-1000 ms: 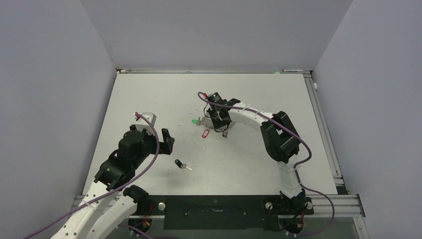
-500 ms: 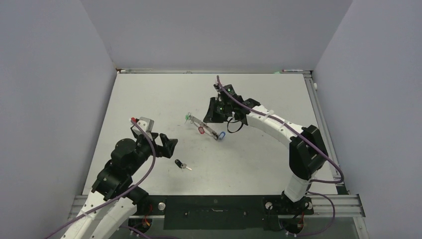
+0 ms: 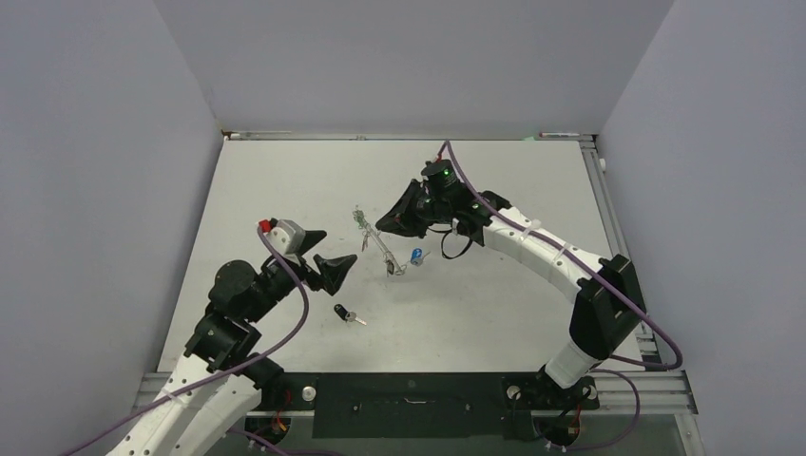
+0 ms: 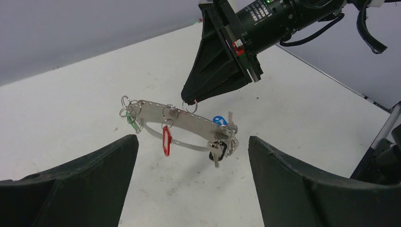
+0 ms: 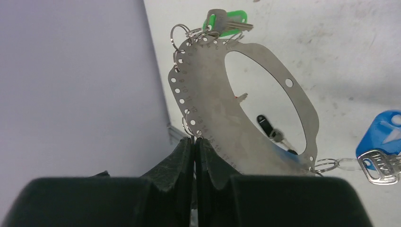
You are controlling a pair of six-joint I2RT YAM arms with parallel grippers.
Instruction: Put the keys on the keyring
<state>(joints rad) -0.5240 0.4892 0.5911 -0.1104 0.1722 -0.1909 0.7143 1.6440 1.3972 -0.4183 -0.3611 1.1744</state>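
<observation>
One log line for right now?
right gripper: shut on keyring, held off table | left gripper: open, facing keyring | black key: loose on table

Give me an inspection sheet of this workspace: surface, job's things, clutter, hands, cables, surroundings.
Surface: white table, faint marks.
Job's things: keyring held above the table, with green tag, red tag and blue tag hanging from it; one black key loose on the table.
Clutter: nothing seen.
Hands: right hand shut on the keyring's edge; left hand open, empty, facing the keyring.
Cables: purple cables along both arms.
Surroundings: grey walls on three sides; metal frame at the table's edge.
</observation>
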